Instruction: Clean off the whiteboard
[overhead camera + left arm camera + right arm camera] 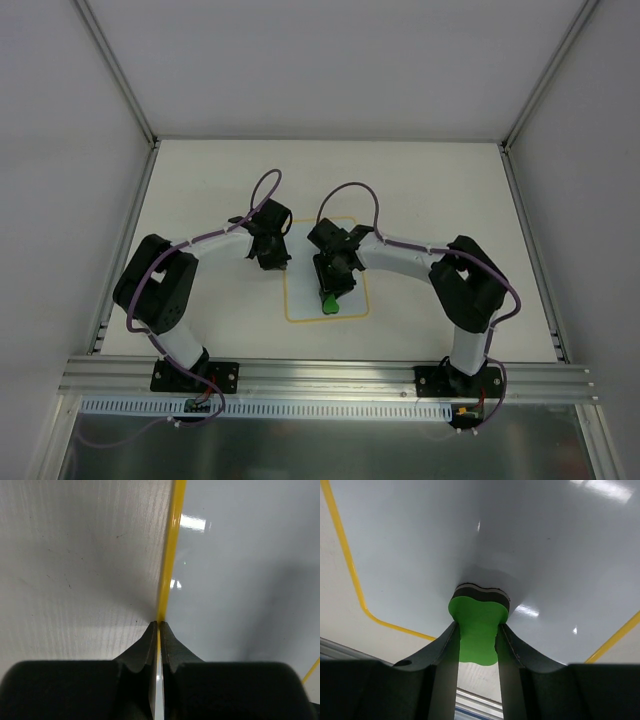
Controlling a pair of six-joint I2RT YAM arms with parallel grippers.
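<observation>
The whiteboard [302, 303] is white with a thin yellow border and lies flat mid-table. No blue lines show on the parts of it in view. My left gripper [272, 262] is at the board's left edge. In the left wrist view the gripper [159, 625] is shut on the yellow edge of the whiteboard [240, 580]. My right gripper [332, 288] is over the board's near half, shut on the green eraser [329, 301]. In the right wrist view the gripper [477, 626] holds the eraser [479, 625] with its dark felt face pressed on the whiteboard [470, 530].
The pale table [430, 200] is enclosed by white walls on the left, right and back. An aluminium rail [320, 375] runs along the near edge, with both arm bases bolted to it. Bare table shows left of the board [75, 555].
</observation>
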